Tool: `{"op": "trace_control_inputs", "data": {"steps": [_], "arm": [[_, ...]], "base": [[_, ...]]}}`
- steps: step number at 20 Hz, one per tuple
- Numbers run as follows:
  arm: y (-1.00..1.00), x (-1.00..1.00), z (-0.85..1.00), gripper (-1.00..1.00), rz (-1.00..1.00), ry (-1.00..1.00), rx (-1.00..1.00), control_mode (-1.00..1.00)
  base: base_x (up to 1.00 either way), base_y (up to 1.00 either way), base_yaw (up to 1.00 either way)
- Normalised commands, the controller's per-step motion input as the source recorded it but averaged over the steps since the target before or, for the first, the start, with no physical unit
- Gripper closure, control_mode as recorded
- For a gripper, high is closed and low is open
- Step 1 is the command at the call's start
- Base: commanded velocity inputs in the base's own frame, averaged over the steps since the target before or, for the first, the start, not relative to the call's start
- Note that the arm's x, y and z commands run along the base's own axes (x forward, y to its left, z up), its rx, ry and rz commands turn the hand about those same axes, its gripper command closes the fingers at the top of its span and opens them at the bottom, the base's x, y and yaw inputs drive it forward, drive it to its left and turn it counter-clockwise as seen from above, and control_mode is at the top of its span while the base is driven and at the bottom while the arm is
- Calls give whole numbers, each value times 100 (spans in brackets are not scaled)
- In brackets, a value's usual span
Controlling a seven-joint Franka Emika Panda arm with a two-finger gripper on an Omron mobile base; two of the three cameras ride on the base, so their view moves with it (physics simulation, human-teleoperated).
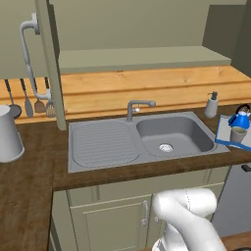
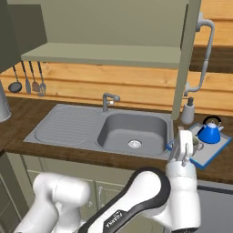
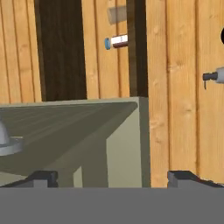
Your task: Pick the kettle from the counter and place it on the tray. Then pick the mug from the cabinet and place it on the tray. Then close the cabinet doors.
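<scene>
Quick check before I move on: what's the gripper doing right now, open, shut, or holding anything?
Gripper: open, jaws spread wide, nothing between them; it faces the edge of a cabinet door.

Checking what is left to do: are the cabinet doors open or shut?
Open. Both cabinet doors stand swung out edge-on, baring the shelf inside the cabinet.

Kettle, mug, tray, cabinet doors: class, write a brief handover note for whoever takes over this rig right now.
Gripper: open, holding nothing, facing the edge of a cabinet door.
Kettle and mug: both on the tray, on the counter right of the sink.
Done: both placed.
Left: close the cabinet doors; the left door stands open too.
</scene>
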Motion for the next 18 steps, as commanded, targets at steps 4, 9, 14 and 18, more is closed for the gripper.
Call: {"op": "trace_control_inputs", "data": {"steps": [4,9,14,18], "arm": [[-61,65,14,-100,8,-6,11,-100],[-51,57,12,-100,7,0,4,-100],[-16,39,17,-100,9,0,-1,-100],[5,28,32,-100,11,0,-8,-100]], "base": [[0,0,0],[0,0,0],[0,0,0],[0,0,0]]}}
